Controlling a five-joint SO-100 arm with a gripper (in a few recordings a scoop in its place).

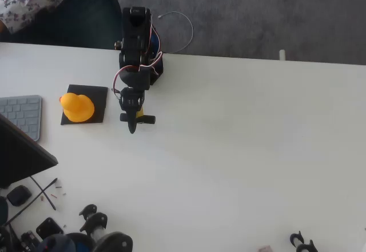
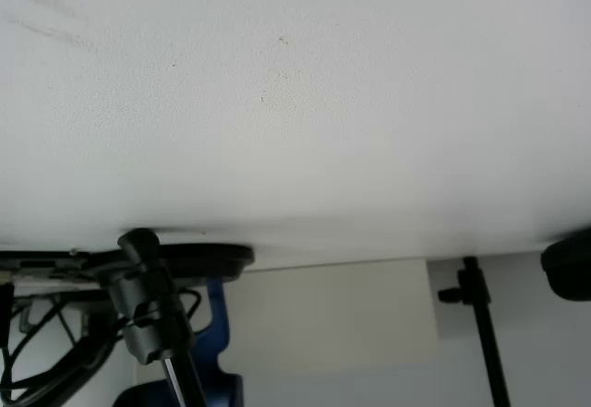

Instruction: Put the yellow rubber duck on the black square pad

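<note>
The yellow rubber duck (image 1: 76, 107) sits on the black square pad (image 1: 98, 96), over its left part in the overhead view, near the desk's (image 1: 240, 149) left edge and not far from its far edge. A grey keyboard (image 1: 23, 115) lies just left of the pad. The black arm reaches out from its base at the far edge, and its pincer (image 1: 132, 124) hangs just right of the pad, apart from the duck and holding nothing; I cannot tell whether its fingers are apart or together.
</note>
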